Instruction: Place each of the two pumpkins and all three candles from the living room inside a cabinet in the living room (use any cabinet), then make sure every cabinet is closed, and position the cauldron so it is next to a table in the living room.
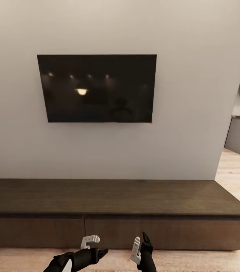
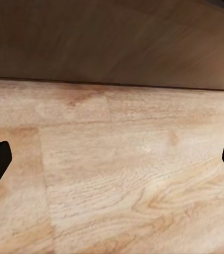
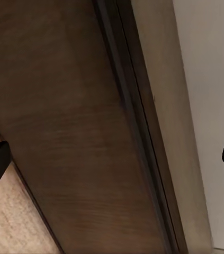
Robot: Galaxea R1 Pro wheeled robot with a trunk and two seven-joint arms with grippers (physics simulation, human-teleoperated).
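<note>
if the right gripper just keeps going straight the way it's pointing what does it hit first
Most likely the cabinet: the right wrist view looks along the open right gripper at its dark drawer front, with nothing between. How far off it is remains unclear.

The right pincer [image 3: 112, 159], tips wide apart, faces the cabinet [image 3: 64, 106]'s closed dark-brown front.

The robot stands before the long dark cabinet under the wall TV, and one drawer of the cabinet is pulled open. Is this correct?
Not quite: in the head view both drawer fronts of the cabinet sit flush and closed. It does stand under the wall TV.
</note>
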